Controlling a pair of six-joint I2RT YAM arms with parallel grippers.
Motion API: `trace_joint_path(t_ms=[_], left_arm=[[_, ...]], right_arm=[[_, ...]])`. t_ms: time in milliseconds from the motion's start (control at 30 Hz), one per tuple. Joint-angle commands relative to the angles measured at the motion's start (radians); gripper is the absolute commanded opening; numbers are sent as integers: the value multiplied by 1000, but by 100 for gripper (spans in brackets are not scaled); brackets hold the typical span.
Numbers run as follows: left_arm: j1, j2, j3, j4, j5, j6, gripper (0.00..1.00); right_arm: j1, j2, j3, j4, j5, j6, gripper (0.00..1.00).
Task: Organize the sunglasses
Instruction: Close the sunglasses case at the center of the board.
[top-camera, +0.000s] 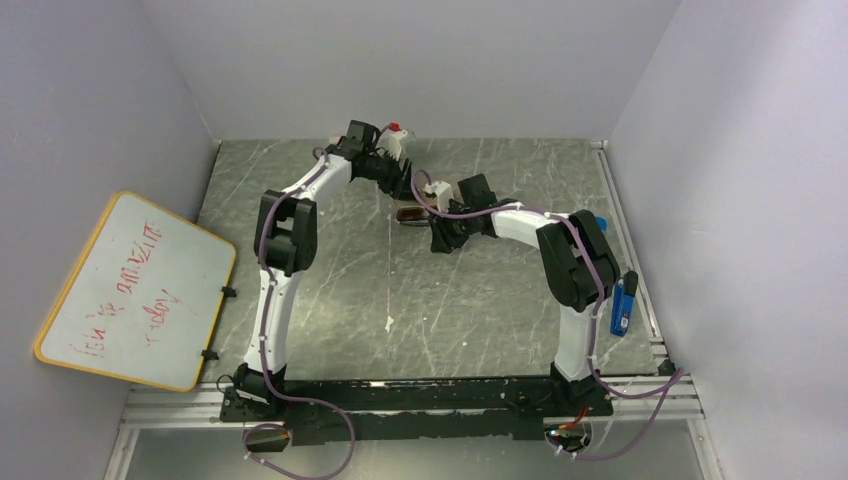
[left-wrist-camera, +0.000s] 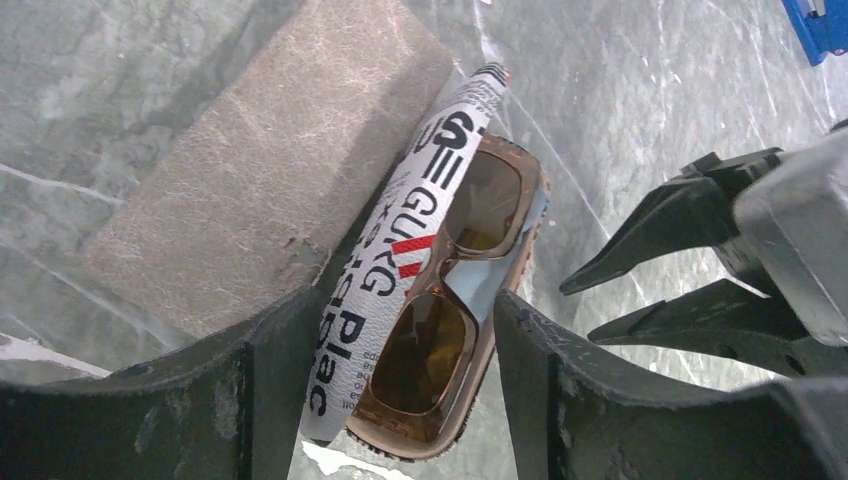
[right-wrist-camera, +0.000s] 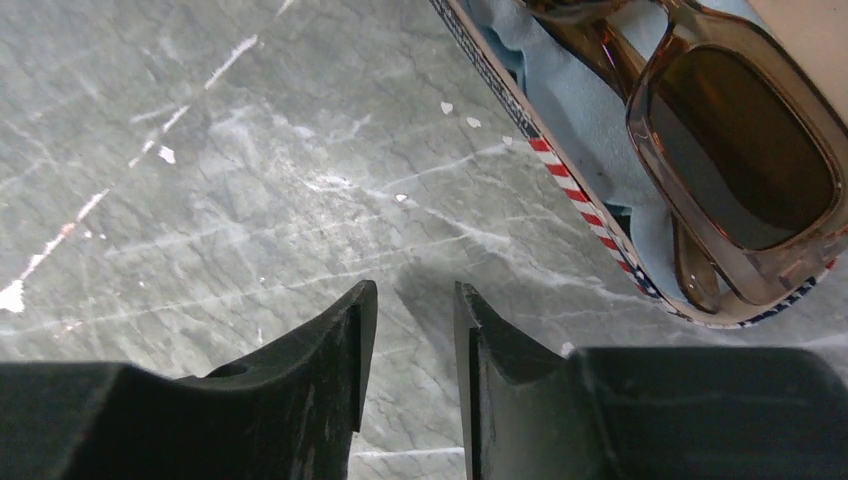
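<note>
Left gripper (left-wrist-camera: 402, 300): jaws spread wide, straddling the amber-lens sunglasses (left-wrist-camera: 447, 268) and the printed case (left-wrist-camera: 420, 185) under them. I can't tell whether either finger touches, and it doesn't look like a pinch. Right gripper (right-wrist-camera: 413, 292): jaws a narrow gap apart with nothing between them, hovering over bare table (right-wrist-camera: 200, 150) just beside the case's striped edge. The amber pair lies folded, lenses up, on a light-blue cloth (right-wrist-camera: 590, 110) inside the case. A grey-brown felt flap (left-wrist-camera: 260, 160) lies open flat next to it, probably the lid. Progress call: this pair is seated in its case, and what's left is closing the flap. The black-framed pair shows in no view, so its status is unknown. For room, the case sits mid-table toward the far side and both grippers crowd it closely, so they could bump each other. There's open marble on the near side. Walls box in both sides, with a whiteboard (top-camera: 135, 290) leaning at left and a blue object (top-camera: 621, 306) by the right arm.
</note>
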Motion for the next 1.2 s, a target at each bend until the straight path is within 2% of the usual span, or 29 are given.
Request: trace_joint_path(t_ms=[0, 433, 667, 1067, 1167], left_arm=[[-12, -106, -21, 26, 51, -8, 68], [-42, -132, -79, 22, 57, 6, 67], [-46, -130, -91, 27, 67, 5, 61], [-45, -151, -87, 31, 81, 1, 60], [-44, -148, -88, 33, 79, 0, 57]], right_arm=[[-15, 15, 42, 75, -71, 96, 40], [-60, 57, 24, 184, -137, 194, 43], [-96, 78, 16, 239, -175, 222, 42], [-107, 91, 11, 253, -197, 226, 42], [-109, 93, 11, 250, -201, 223, 42]])
